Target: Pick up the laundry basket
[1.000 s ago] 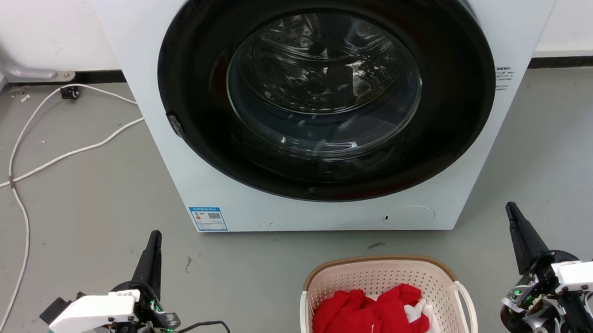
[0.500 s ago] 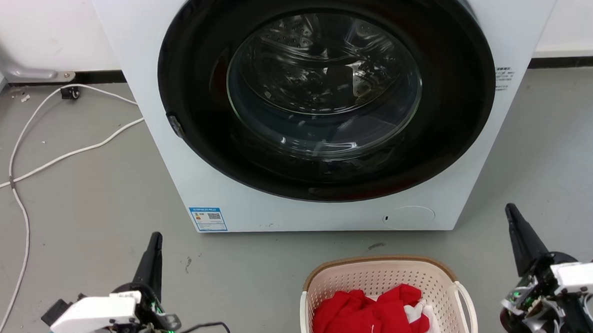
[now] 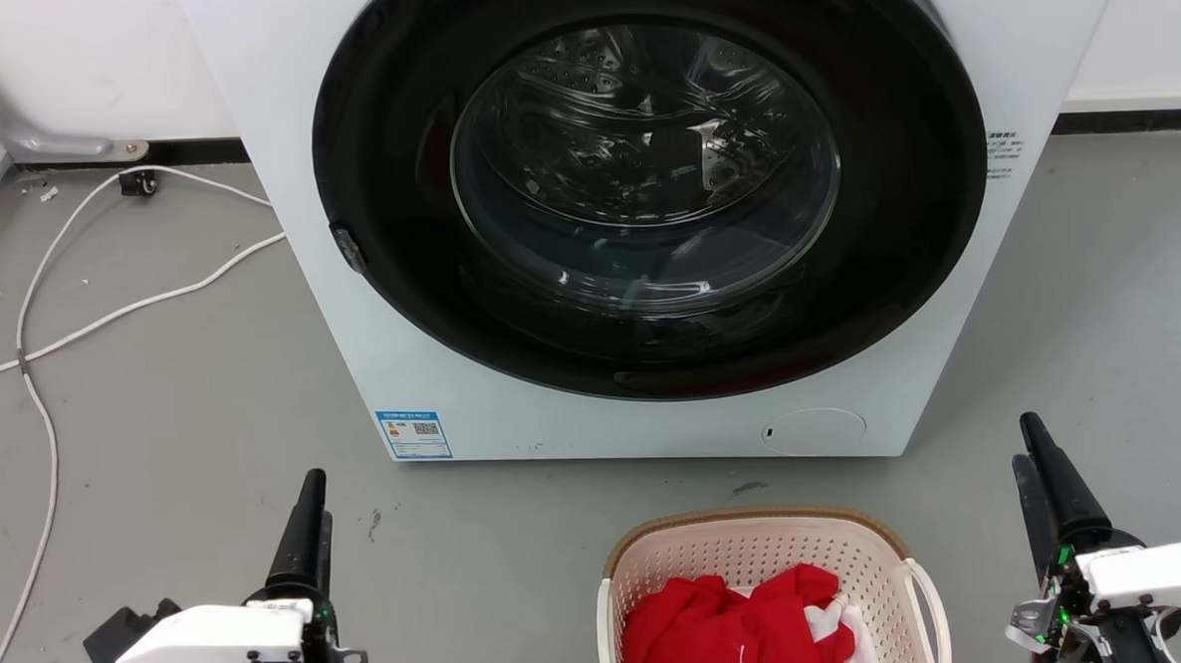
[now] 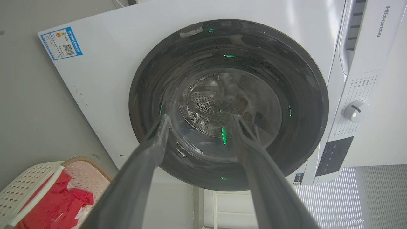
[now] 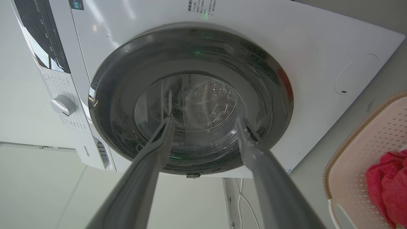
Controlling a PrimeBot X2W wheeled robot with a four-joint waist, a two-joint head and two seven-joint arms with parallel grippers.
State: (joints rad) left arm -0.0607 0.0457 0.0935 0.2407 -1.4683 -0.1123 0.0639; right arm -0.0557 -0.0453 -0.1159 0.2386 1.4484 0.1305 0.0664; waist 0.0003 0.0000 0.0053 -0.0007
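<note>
Laundry basket (image 3: 760,553) is sitting on the grey floor (image 3: 177,439) just in front of the washing machine (image 3: 423,379), bottom centre of the head view. The frame edge is cutting off its near half. It's cream perforated plastic with rounded corners and a tan woven-look rim, and white loop handles are partly showing at both sides. Red clothes (image 3: 723,625) are lying bunched inside with a bit of white fabric (image 3: 848,634) beside them, hiding whatever is underneath.

Left gripper (image 3: 313,488) is hanging over the floor well left of the basket and right gripper (image 3: 1026,442) right of it, neither touching it. Head view is catching both edge-on, so the gap is hard to read there. Wrist views are showing each pair of long dark fingers spread apart and holding nothing.

Machine is showing a glossy white front and a round dark door (image 3: 645,200) with a domed glass window. A punched steel drum is glinting behind it, and reflections are blurring the inside. The machine's top is running out of the head view. White cables (image 3: 111,317) are trailing across the floor at left and going off frame.
</note>
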